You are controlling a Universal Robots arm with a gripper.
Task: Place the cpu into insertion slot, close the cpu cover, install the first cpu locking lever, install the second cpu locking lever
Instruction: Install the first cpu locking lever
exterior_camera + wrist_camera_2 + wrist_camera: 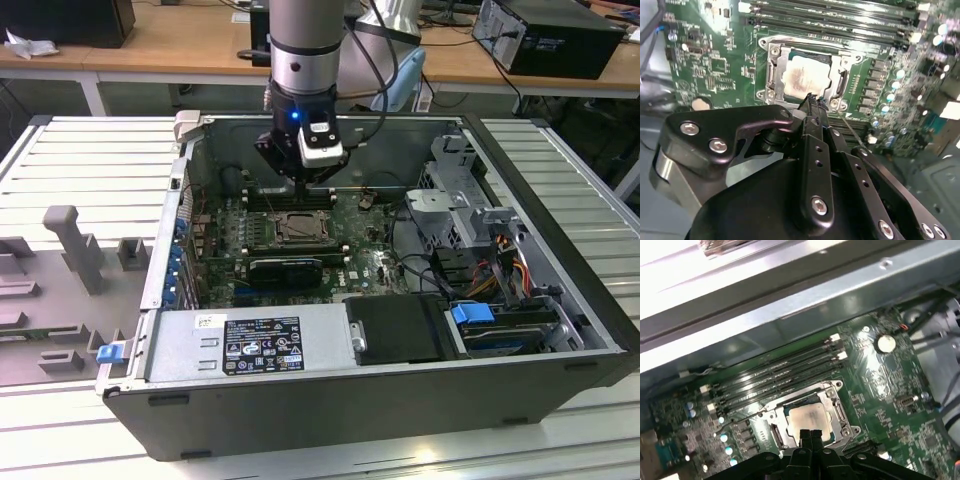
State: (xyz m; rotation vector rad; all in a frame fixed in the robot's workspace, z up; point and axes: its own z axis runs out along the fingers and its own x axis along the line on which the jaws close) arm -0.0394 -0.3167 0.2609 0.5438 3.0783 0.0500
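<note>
The cpu (pixel 802 77) (pixel 810 419), a pale silver square, lies in the insertion slot (pixel 297 228) on the green motherboard. The cpu cover (pixel 774 64) (pixel 839 412), a dull metal frame, lies flat around it, and the chip shows through its window. My gripper (pixel 812 100) (pixel 810 433) (pixel 300 183) hovers over the socket's edge with its black fingers pressed together and nothing between them. In both wrist views the fingertips hide part of that edge. A thin wire lever (pixel 850 131) (pixel 742 420) sticks out from one side of the socket.
Long black memory slots (pixel 785 370) run beside the socket toward the case wall. A black expansion card (pixel 285 268) sits on the socket's near side in the exterior view. Drive cages and cables (pixel 480 260) fill the case at the exterior view's right. The grey case wall (pixel 790 305) stands close behind.
</note>
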